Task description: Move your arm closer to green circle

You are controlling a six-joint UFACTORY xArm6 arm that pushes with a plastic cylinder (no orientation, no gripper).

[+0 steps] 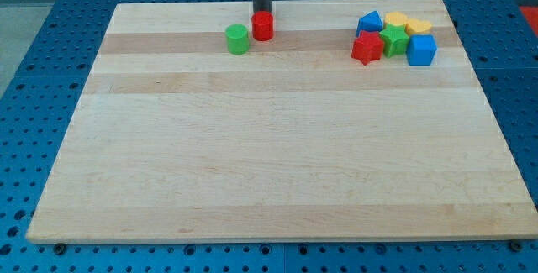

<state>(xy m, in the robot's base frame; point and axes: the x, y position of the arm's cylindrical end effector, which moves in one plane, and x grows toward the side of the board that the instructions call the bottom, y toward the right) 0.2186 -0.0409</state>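
Eight small blocks sit on the wooden board [277,155], all of them near the view's top edge. The rest of the board, from the middle down to the view's bottom, is bare wood with lots of room to slide about.

The green circle [238,39] is 1 of 2 blocks left of the middle, close to the top edge. Just beside it, on its right, is a red round block [263,26]. The 2 look very near each other, maybe touching.

My tip [261,13] comes down from the view's top and ends right behind the red round block. That block hides its very end, so I cannot tell if they touch. It is 1 plain rod with no parts to spread or press together, and it pinches nothing.

The other 6 blocks huddle at the view's top right, well apart from the green circle. They are 1 red star [366,49], 1 green star [392,41], 1 blue cube [421,50], 1 blue block [369,23] behind them, and 2 yellow blocks.
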